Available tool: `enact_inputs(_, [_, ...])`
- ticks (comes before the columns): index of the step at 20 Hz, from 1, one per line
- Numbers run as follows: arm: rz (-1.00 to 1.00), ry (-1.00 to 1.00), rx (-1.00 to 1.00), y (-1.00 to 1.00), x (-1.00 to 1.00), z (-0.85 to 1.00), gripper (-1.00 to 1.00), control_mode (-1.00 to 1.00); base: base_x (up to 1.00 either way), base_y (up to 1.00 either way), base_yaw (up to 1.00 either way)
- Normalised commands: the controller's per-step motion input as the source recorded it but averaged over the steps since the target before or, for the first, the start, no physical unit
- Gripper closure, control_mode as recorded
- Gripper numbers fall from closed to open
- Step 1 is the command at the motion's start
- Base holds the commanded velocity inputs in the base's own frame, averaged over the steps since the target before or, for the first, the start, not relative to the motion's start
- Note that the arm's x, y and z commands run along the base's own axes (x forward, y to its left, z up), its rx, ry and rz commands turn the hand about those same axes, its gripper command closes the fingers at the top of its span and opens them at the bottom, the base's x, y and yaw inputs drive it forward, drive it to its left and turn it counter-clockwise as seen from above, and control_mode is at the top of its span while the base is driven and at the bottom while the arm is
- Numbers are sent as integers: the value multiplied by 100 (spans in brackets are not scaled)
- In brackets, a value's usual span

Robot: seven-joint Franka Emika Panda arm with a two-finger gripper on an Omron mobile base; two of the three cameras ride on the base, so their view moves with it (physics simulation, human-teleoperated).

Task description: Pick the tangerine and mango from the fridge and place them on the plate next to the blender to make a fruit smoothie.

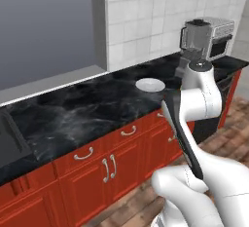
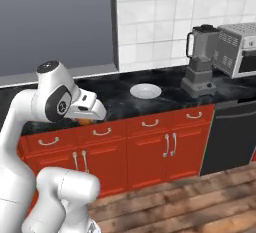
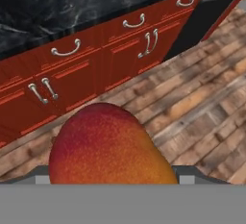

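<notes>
Red-orange, smooth-skinned oval mango (image 3: pixel 108 146) sits gripped between the fingers of the gripper (image 2: pixel 86 119); judged light, firm, slightly slippery, best clamped across its broad middle.

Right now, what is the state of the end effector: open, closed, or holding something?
End effector: closed on the mango, carried above the wooden floor in front of the red cabinets.

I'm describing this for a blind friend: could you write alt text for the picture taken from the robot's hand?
A reddish-orange mango sits large at the bottom centre, held in the gripper right before the camera. Behind it run red cabinet fronts with silver handles under a black marble counter, above a wooden plank floor.
</notes>
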Motion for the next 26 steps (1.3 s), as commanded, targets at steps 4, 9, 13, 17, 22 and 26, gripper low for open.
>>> enact_inputs(4, [0,0,0,0,0,0,100,100,100,-42,39])
enact_inputs(9, [0,0,0,0,0,0,100,100,100,-56,40])
enact_inputs(13, [0,0,0,0,0,0,100,100,96,-78,39])
enact_inputs(17, [0,0,0,0,0,0,100,100,61,-67,31])
enact_inputs(22, [6,0,2,-3,-2,-31,100,-100,15,-16,15])
enact_inputs(26, [11,15,0,0,53,-96,100,-100,0,0,0])
